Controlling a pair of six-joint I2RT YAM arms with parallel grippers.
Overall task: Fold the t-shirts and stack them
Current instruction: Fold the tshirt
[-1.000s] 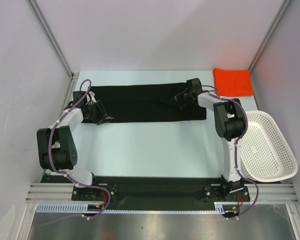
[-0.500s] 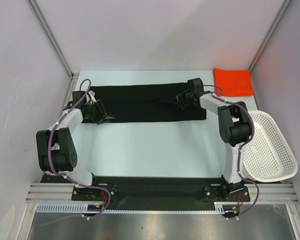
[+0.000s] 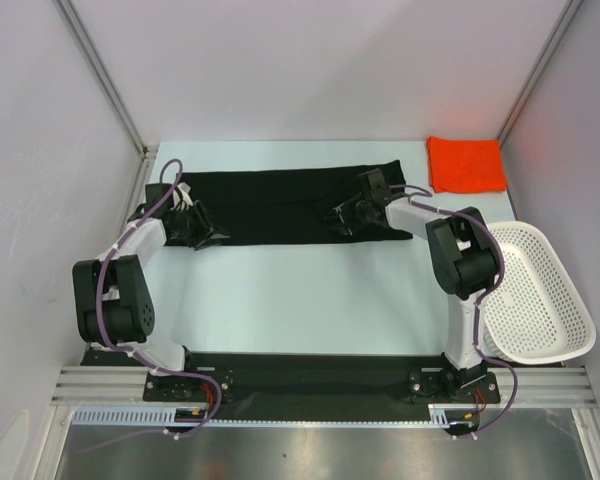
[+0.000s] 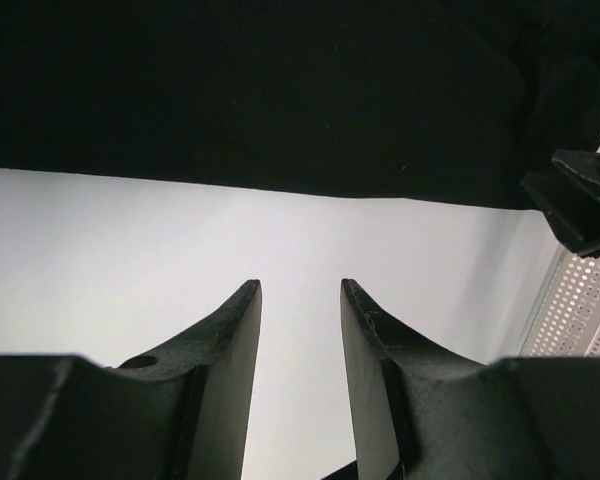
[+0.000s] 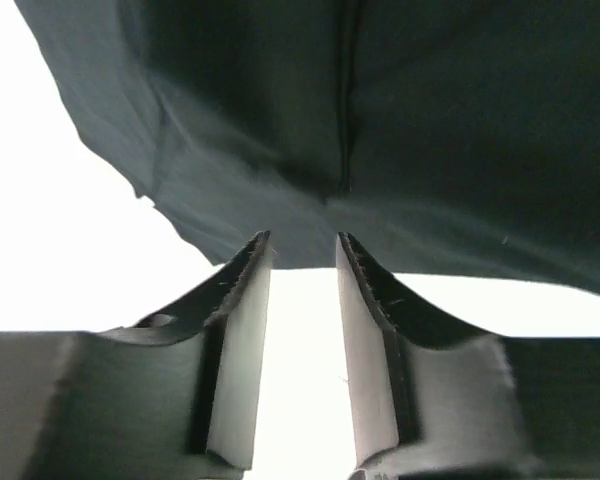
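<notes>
The black t-shirt lies flat as a long strip across the back of the table. The orange-red t-shirt lies folded in the back right corner. My left gripper is low at the strip's near left edge. In the left wrist view it is open and empty over bare table, just short of the black cloth. My right gripper is over the strip's right part. In the right wrist view it is open, with its tips at the edge of the black cloth and nothing between the fingers.
A white mesh basket stands at the right edge, beside the right arm. Grey walls close in the back and both sides. The pale table top stretches between the shirt and the arm bases.
My right gripper has moved left and a little nearer along the black shirt. The left arm and the orange-red shirt have not moved.
</notes>
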